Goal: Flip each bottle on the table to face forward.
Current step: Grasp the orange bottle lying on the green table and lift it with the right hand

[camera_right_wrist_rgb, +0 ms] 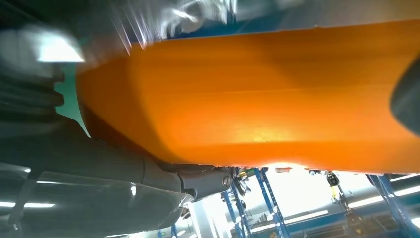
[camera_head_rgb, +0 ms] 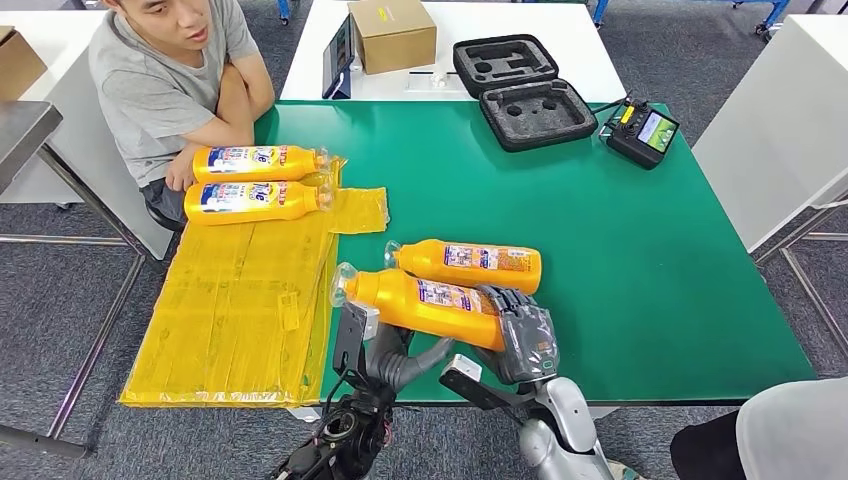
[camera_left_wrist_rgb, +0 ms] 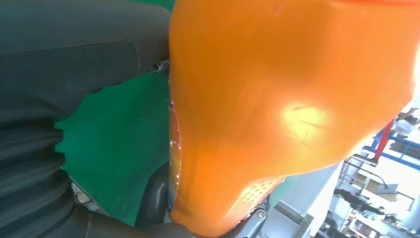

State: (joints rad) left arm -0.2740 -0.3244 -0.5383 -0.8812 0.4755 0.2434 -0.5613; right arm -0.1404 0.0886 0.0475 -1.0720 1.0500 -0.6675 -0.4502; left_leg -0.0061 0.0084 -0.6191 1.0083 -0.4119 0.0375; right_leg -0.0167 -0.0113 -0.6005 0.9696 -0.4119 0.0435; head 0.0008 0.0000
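An orange bottle [camera_head_rgb: 430, 300] with a clear cap end lies on its side just above the green table's [camera_head_rgb: 620, 260] near edge, label up. My right hand [camera_head_rgb: 522, 338] grips its base end. My left hand [camera_left_wrist_rgb: 59, 59] holds it from underneath, mostly hidden by the bottle [camera_left_wrist_rgb: 277, 99] in the head view. The same bottle [camera_right_wrist_rgb: 277, 99] lies against my right hand [camera_right_wrist_rgb: 99, 168] in the right wrist view. A second orange bottle [camera_head_rgb: 470, 264] lies right behind it. Two more bottles [camera_head_rgb: 255, 160] [camera_head_rgb: 255, 198] lie side by side at the far left.
A yellow sheet [camera_head_rgb: 240, 310] covers the table's left side. A person [camera_head_rgb: 165, 80] sits at the far left corner by the two bottles. A black foam case [camera_head_rgb: 525, 85], a controller [camera_head_rgb: 642, 132] and a cardboard box [camera_head_rgb: 392, 32] stand at the back.
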